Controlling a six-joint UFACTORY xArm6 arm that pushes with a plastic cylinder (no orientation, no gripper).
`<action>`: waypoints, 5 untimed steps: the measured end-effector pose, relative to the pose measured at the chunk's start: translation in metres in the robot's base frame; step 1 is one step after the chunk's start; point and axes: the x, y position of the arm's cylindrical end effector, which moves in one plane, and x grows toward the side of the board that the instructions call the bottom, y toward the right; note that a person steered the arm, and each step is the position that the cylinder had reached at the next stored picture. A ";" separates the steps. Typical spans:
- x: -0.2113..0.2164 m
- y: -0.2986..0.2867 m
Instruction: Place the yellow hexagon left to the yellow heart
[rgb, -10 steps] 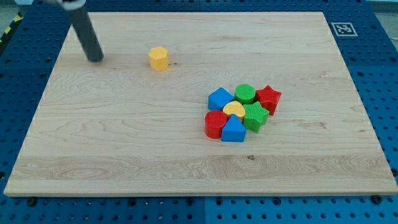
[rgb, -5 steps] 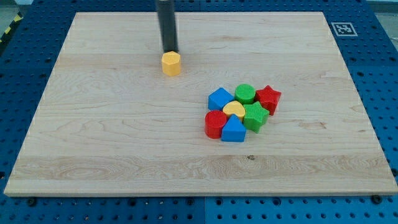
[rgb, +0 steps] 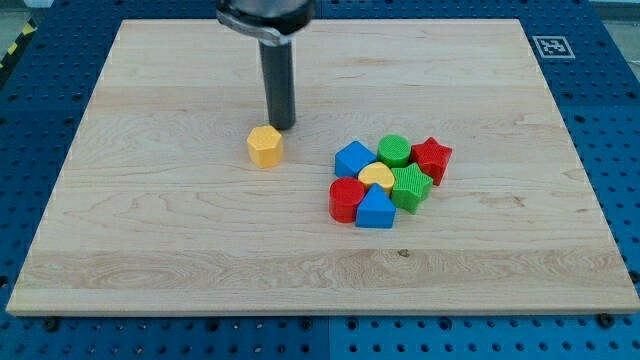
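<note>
Just beside my tip (rgb: 284, 127), the yellow hexagon (rgb: 265, 146) faces a blue cube (rgb: 353, 160) fronting the yellow heart (rgb: 377, 176); no gripper fitted

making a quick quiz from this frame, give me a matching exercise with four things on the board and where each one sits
Things:
1. yellow hexagon block
2. red star block
3. yellow heart block
4. my tip

Places:
A. middle of the cluster
B. cluster's right edge in the view
C. just above and right of the lone block
D. alone, left of the cluster

Pairs: 1-D, 2-B, 3-A, 4-C
</note>
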 end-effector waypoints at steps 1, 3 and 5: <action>0.018 -0.038; 0.071 0.052; 0.088 0.023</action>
